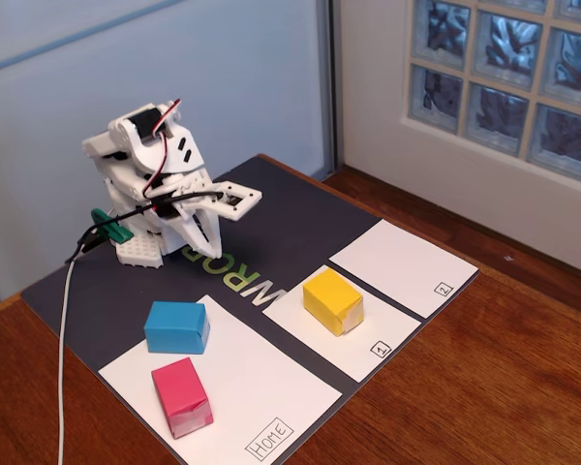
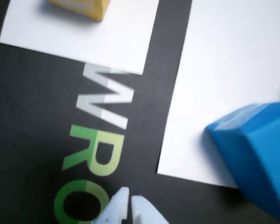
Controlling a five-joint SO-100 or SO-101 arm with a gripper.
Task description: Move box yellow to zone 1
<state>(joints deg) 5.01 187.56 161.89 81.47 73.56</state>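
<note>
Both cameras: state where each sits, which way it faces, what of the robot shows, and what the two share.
Fixed view: high, off the mat's corner, looking down across it at the folded arm, its pincer, yellow box on zone 1, blue block, pink block.
Wrist view: on the arm, looking down at the mat; only the pincer tips show, at the bottom edge.
Shared: yellow box, blue block, zone 1, green-white lettering.

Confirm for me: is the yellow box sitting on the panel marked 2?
No, the yellow box rests on the panel marked 1; the panel marked 2 holds nothing.
</note>
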